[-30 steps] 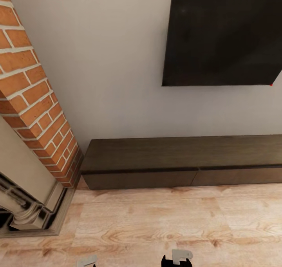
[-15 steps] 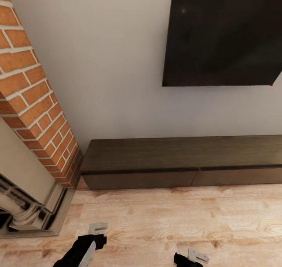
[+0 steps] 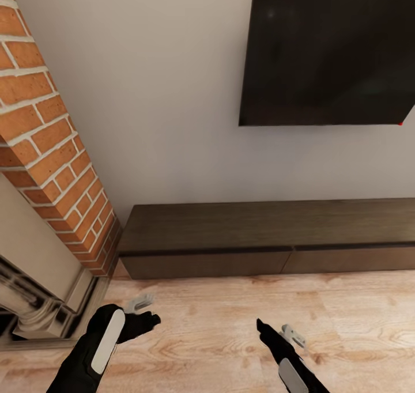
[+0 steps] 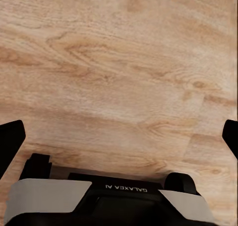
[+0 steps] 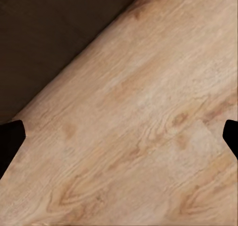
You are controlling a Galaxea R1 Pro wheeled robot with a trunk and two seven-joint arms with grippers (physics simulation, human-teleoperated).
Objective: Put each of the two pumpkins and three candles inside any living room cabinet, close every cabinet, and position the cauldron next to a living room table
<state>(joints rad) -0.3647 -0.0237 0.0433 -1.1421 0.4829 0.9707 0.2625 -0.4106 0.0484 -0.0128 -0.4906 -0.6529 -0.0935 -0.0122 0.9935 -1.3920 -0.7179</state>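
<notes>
Both arms now reach farther forward over the wood floor point(image 3: 219, 335). Left gripper point(image 3: 138, 303): jaws spread, empty. Right gripper point(image 3: 291, 335): jaws spread, empty. Cabinet point(image 3: 265, 237): against the wall, below the television point(image 3: 328, 53), drawers shut.

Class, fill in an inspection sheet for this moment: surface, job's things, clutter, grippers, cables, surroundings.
Surface: pale wood floor, bare in front of the robot.
Job's things: cabinet against the wall, both drawers shut, top bare.
Clutter: nothing seen.
Grippers: left gripper and right gripper both open and empty, held above the floor.
Cables: nothing seen.
Surroundings: dark TV on the wall above the cabinet; brick fireplace to the left.
</notes>
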